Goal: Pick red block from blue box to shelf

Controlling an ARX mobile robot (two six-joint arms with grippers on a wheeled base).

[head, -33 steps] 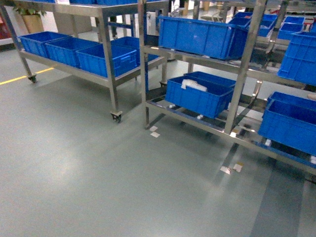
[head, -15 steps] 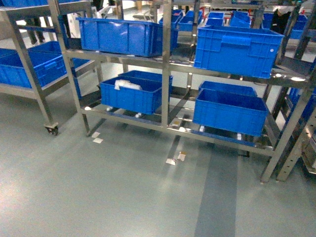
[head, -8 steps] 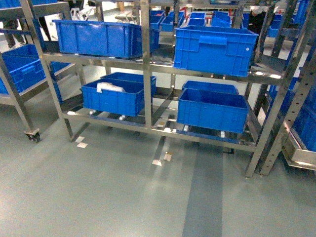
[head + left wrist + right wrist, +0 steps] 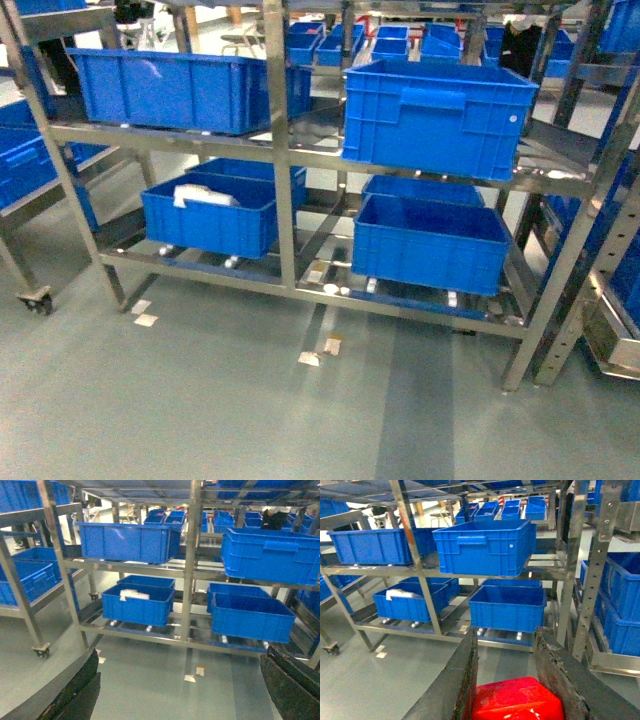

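You are in a warehouse bay with a grey-green floor, facing the shelf, a stainless rack of posts and rails loaded with dark blue ribbed crates: two on the middle tier, two on the lower. The lower-left crate holds something white, which I cannot identify. Small scraps of paper or tape lie on the floor in front of the rack. The blue box is not in any view. The red block is in your right gripper, seen only by the right wrist camera: the two dark fingers sit against its sides, clamped on it, with the block low between them. The left gripper shows only as two dark fingers at the bottom corners of its own view, set wide apart with nothing between them. Neither arm appears in the head view, so both are evidently held low and close to the base, wrist cameras level and aimed at the rack. I judge the step in hand to be the carry: the pick is complete and you are approaching the drop point. Next, you will need to close the remaining floor gap to the rack, raise the right arm to a chosen tier, and clear the front rail and centre post before releasing. Bare rail between crates is narrow; a small block could slip through.
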